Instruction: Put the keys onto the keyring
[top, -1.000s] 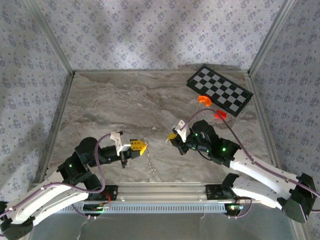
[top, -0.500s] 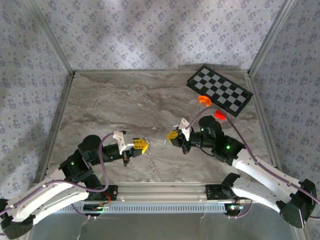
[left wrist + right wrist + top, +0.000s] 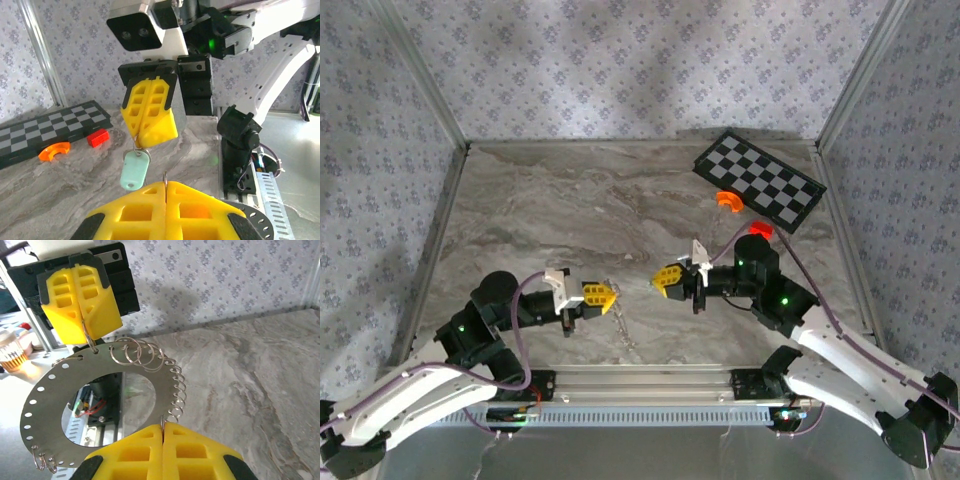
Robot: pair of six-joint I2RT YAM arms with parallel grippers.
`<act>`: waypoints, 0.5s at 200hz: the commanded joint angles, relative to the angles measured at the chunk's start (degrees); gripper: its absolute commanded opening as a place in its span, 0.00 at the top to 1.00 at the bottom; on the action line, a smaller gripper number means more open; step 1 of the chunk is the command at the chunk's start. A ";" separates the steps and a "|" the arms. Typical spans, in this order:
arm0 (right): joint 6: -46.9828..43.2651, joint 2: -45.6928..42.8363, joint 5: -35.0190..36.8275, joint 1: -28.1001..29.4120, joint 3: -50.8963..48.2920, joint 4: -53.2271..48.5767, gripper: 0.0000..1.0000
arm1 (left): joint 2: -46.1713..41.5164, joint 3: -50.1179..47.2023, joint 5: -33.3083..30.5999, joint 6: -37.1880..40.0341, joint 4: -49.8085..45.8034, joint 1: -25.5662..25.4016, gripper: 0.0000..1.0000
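Swung level over the last second, the right gripper (image 3: 666,281) now points straight across at the left gripper (image 3: 601,295), which has barely shifted. The two sit near each other over the near middle of the table (image 3: 550,210), fingertip facing fingertip. The keyring (image 3: 90,342) is a thin wire loop pinched in the tips of the left gripper, whose fingers are pressed together on it. A flat perforated disc (image 3: 47,410) carrying several more small rings hangs from the loop. The right gripper is likewise clamped tight on a thin wire ring, with a mint tag (image 3: 135,170) dangling below it. Key and keyring are held up off the table and are not yet touching. The step in hand looks like bringing the key's loop to the ring and threading it on. To do it well, the left arm should hold dead still so the hanging disc does not swing. The right arm should close the gap slowly and squarely, aiming at the bare stretch of wire just under the left fingertips. The tag could snag on the disc's rings, so coming in from slightly above seems safer. Neither grip should loosen until the wire is through. A checkerboard (image 3: 760,181), an orange piece (image 3: 727,201) and a red block (image 3: 760,229) lie well apart at the far right.
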 commanded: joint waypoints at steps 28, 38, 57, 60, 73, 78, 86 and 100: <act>2.28 -1.31 -3.61 2.06 0.43 3.21 1.00 | 0.71 3.74 5.49 2.52 2.23 0.34 1.00; 2.63 -1.29 -3.02 2.83 0.43 3.11 1.00 | 0.93 3.65 5.76 2.57 2.64 0.34 1.00; 3.46 -1.30 -1.56 4.12 0.60 2.94 1.00 | 1.09 3.11 5.66 2.52 3.89 0.34 1.00; 3.67 -1.34 -1.35 4.30 0.62 2.91 1.00 | 1.06 3.06 5.69 2.48 4.14 0.27 1.00; 4.79 -1.35 0.07 5.16 0.63 3.36 1.00 | 1.09 2.66 5.77 2.34 5.15 0.35 1.00; 5.19 -1.37 0.54 5.50 0.66 3.66 1.00 | 1.24 2.59 5.90 2.35 5.47 0.34 1.00; 5.73 -1.39 1.72 6.19 0.65 4.12 1.00 | 1.43 2.59 6.03 2.34 5.91 0.29 1.00; 6.56 -1.38 3.91 7.48 0.61 4.84 1.00 | 1.94 2.48 6.07 2.44 6.59 0.34 1.00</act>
